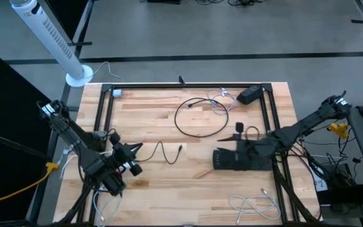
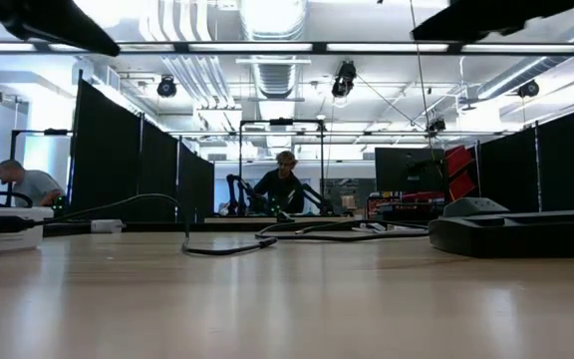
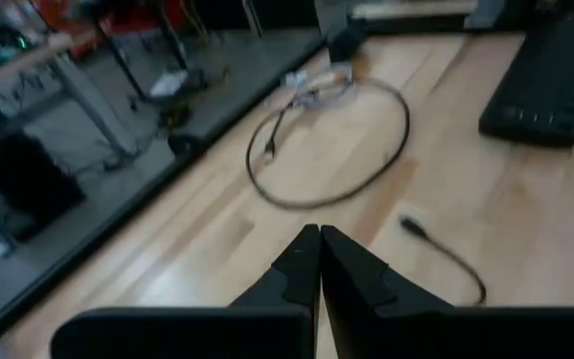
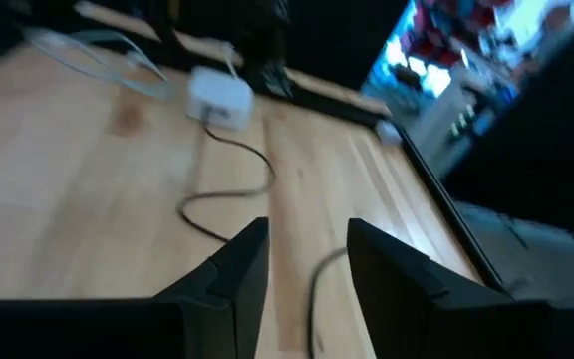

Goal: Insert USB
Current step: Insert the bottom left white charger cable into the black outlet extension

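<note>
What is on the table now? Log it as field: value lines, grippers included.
left gripper: shut, empty, over the left of the table
right gripper: fingers apart, nothing gripped
short USB cable: lying loose near left gripper
looped black cable: centre
black flat device: right side, under right arm

Both arms are dark, near-black, built of slim tubular links joined by chunkier boxy joints. The left arm (image 1: 80,142) carries small white and silver fittings near its wrist, and loose cabling trails along it. The right arm (image 1: 307,123) shows similar black links, with thin wires looping beside its wrist block. Seen from the wrist cameras, each arm's fingers (image 4: 232,269) are matte black, flat-faced wedges — angular, tapering toward the tips — rising from a broad black bar.
</note>
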Available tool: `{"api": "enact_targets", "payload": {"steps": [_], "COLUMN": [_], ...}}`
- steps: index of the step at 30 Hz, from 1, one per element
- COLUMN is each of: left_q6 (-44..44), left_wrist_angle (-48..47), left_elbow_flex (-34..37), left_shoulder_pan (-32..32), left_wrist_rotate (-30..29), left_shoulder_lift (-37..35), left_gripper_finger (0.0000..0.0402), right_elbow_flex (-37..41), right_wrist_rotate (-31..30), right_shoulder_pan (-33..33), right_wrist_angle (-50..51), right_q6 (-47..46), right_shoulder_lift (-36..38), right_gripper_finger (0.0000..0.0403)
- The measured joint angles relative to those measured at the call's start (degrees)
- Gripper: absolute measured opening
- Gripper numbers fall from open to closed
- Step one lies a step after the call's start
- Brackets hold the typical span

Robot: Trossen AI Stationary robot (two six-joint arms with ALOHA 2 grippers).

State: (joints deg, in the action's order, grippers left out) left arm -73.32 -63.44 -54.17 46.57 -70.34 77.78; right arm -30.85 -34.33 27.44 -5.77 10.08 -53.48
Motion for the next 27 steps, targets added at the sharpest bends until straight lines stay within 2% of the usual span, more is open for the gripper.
{"api": "enact_targets", "payload": {"steps": [4,7,11,14,16,19,22,24,27], "left_q6": [9.01,19.18,36.97,50.01,55.53,58.02,57.43,54.85,45.63], "left_wrist_angle": [9.87,16.7,30.59,43.6,48.89,50.25,47.49,42.44,31.15], "left_elbow_flex": [2.76,3.06,3.36,4.94,5.72,5.87,5.82,5.0,2.32], "left_shoulder_pan": [-3.48,-7.9,-15.03,-19.67,-22.18,-24.76,-25.07,-24.47,-23.74], "left_wrist_rotate": [-0.43,2.79,12.89,22.55,29.93,38.1,39.86,40.83,46.97], "left_shoulder_lift": [0.0,0.0,-0.04,-0.04,-0.04,-0.07,-0.07,-0.07,-0.09], "left_gripper_finger": [0.0,0.0,0.0,0.0,0.0,0.0,0.0,0.0,0.0], "right_elbow_flex": [6.25,9.37,12.49,13.04,13.13,12.81,11.3,10.29,8.73], "right_wrist_rotate": [0.3,2.93,7.63,11.18,13.49,14.89,14.89,14.85,14.42], "right_shoulder_pan": [2.9,3.89,4.07,4.07,4.04,3.96,3.91,3.91,3.64], "right_wrist_angle": [-7.38,-12.04,-19.81,-20.69,-20.63,-20.37,-19.69,-18.46,-18.03], "right_q6": [0.31,0.22,2.39,2.95,0.82,-3.23,-2.58,-0.44,2.03], "right_shoulder_lift": [4.5,6.12,6.39,6.39,6.37,5.71,4.66,3.53,0.88], "right_gripper_finger": [0.0098,0.0088,0.0076,0.0067,0.0061,0.0053,0.0051,0.0058,0.0078]}}
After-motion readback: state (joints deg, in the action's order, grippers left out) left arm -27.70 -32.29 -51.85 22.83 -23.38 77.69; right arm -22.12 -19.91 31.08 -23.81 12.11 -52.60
